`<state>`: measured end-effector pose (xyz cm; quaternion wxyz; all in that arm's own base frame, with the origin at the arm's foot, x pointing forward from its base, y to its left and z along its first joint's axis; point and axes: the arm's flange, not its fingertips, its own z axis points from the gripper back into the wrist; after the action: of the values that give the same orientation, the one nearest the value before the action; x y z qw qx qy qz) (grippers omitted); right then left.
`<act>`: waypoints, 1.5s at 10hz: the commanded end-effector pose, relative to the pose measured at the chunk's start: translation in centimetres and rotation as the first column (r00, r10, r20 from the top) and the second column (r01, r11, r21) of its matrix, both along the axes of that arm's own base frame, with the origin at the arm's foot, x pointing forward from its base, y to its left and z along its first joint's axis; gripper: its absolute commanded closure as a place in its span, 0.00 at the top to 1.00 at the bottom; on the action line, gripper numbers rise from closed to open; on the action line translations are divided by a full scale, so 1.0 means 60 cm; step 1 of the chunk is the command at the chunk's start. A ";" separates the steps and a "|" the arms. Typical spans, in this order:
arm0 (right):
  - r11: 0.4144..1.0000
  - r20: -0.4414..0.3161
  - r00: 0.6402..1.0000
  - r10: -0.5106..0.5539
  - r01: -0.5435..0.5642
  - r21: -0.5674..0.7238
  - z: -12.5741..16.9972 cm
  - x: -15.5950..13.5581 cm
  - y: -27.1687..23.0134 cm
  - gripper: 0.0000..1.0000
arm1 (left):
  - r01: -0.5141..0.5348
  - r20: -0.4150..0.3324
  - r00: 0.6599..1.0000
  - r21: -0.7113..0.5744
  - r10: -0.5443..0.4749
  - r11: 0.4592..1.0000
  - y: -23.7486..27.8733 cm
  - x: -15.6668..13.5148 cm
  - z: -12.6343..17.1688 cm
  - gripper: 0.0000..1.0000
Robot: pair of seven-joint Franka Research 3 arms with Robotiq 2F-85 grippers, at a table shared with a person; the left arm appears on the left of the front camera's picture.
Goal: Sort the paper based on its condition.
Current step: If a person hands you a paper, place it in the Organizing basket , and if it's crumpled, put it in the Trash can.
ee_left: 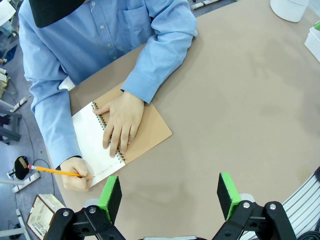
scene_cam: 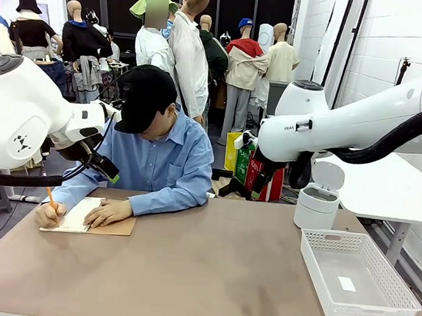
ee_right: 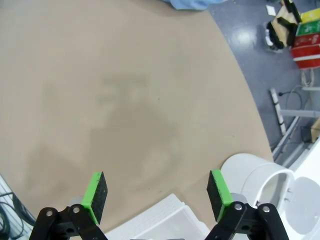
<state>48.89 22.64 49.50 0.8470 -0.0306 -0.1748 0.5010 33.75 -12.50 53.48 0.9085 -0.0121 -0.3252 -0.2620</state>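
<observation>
Sheet: paper [ee_left: 87,140] bound in the notebook [ee_left: 150,131], a person writing on it.
Sorting: not begun; basket [scene_cam: 399,294] and bin [scene_cam: 316,209] wait.
Tools: left tool [ee_left: 169,187] and right tool [ee_right: 157,192] both open, empty.

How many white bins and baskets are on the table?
2. A white mesh basket sits near the right edge of the table, and a small white bin with its lid open stands just beyond it. None seems hidden.
</observation>
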 end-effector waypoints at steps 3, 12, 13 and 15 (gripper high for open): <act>1.000 0.004 1.000 -0.017 0.017 0.012 0.005 0.003 0.009 1.00 | 0.000 -0.005 1.000 0.001 0.000 1.000 0.001 0.000 0.000 1.00; 0.950 0.109 0.993 -0.036 0.000 0.311 0.047 -0.178 -0.022 1.00 | 0.000 -0.005 1.000 0.001 0.000 1.000 0.001 0.000 0.000 1.00; 0.939 0.131 0.990 -0.043 -0.004 0.344 0.047 -0.186 -0.027 1.00 | 0.000 -0.005 1.000 0.001 0.000 1.000 0.001 0.000 0.000 1.00; 0.913 0.172 0.985 -0.034 -0.040 0.407 0.048 -0.192 -0.036 1.00 | 0.000 -0.005 1.000 0.001 0.000 1.000 0.001 0.000 0.000 1.00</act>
<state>37.51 21.30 53.64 0.8327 0.0738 -0.3275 0.4403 33.75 -12.50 53.48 0.9085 -0.0121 -0.3252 -0.2620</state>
